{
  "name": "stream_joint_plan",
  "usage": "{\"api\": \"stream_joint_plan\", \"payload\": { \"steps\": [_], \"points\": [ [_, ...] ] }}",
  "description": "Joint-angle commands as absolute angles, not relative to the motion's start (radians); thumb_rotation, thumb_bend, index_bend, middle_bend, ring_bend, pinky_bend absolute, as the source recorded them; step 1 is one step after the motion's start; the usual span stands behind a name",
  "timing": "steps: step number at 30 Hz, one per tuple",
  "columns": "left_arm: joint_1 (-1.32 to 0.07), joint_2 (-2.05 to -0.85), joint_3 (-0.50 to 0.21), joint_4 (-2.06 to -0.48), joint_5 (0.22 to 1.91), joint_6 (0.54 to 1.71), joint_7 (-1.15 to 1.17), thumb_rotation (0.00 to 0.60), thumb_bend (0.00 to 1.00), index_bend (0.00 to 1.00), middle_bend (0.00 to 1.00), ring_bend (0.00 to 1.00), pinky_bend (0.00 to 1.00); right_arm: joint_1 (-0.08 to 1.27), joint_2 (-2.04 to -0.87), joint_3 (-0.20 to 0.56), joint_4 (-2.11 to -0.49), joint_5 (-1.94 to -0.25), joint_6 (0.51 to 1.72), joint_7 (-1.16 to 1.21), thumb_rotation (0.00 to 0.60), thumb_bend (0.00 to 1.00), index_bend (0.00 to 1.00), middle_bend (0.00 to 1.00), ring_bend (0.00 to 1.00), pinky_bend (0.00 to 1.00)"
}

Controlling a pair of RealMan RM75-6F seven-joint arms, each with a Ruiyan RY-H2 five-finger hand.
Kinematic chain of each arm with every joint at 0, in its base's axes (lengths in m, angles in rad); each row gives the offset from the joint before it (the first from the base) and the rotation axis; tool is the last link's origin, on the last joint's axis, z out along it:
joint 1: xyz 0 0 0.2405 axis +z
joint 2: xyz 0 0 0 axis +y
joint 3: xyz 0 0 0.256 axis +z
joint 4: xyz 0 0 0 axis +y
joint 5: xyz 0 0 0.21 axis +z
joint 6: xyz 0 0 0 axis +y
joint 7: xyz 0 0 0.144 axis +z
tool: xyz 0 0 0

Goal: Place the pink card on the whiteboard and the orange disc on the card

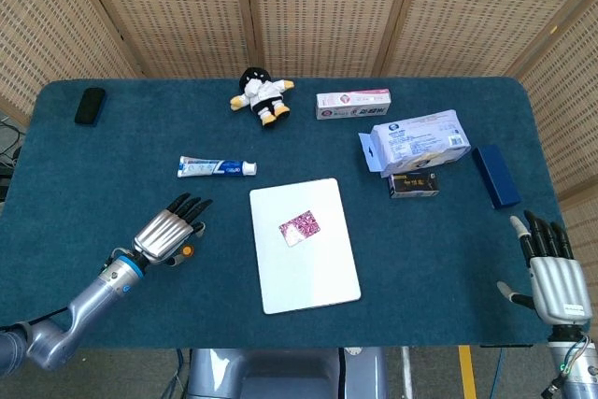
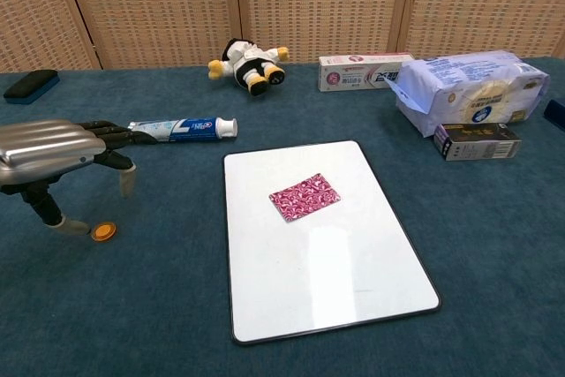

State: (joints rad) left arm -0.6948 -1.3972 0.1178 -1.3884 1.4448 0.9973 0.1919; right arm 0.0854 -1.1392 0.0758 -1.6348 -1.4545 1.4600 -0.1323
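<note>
The pink card [image 1: 299, 228] [image 2: 305, 196] lies flat on the upper middle of the whiteboard [image 1: 313, 277] [image 2: 344, 280]. The small orange disc [image 2: 104, 231] rests on the blue cloth left of the board. In the head view nearly all of the orange disc [image 1: 187, 250] shows beside my left hand [image 1: 166, 235] [image 2: 48, 152]. That hand hovers open just over the disc, fingers spread and curved down, the thumb close to the disc. My right hand [image 1: 553, 273] stays open at the table's near right corner, holding nothing.
A toothpaste tube [image 1: 217, 167] lies behind my left hand. At the back sit a plush doll [image 1: 263, 94], a toothpaste box [image 1: 352, 104], a tissue pack [image 1: 417, 140], a small dark box [image 1: 413, 184], a blue case [image 1: 495, 176] and a black eraser [image 1: 90, 105].
</note>
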Motion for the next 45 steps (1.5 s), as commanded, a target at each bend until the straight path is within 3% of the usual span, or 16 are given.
{"api": "stream_joint_plan", "payload": {
  "steps": [1,31,45],
  "points": [
    [-0.674,-1.409,0.134,-1.352,1.482,1.008,0.141,0.6,0.21,0.41,0.0,0.0,0.0,0.085,-1.139,0.076,-1.635,-1.454,1.46,-0.132,0.6,0.0,0.0,0.0,0.0,0.0],
    [-0.664,-1.486,0.102,-1.204,1.509,0.924,0.04,0.6,0.27,0.43,0.0,0.0,0.0,0.086,-1.139,0.076,-1.635,-1.454,1.459,-0.131,0.6,0.0,0.0,0.0,0.0,0.0],
    [-0.662,-1.495,0.09,-1.203,1.51,0.907,0.056,0.6,0.3,0.52,0.0,0.0,0.0,0.086,-1.138,0.076,-1.635,-1.453,1.458,-0.13,0.6,0.0,0.0,0.0,0.0,0.0]
  ]
}}
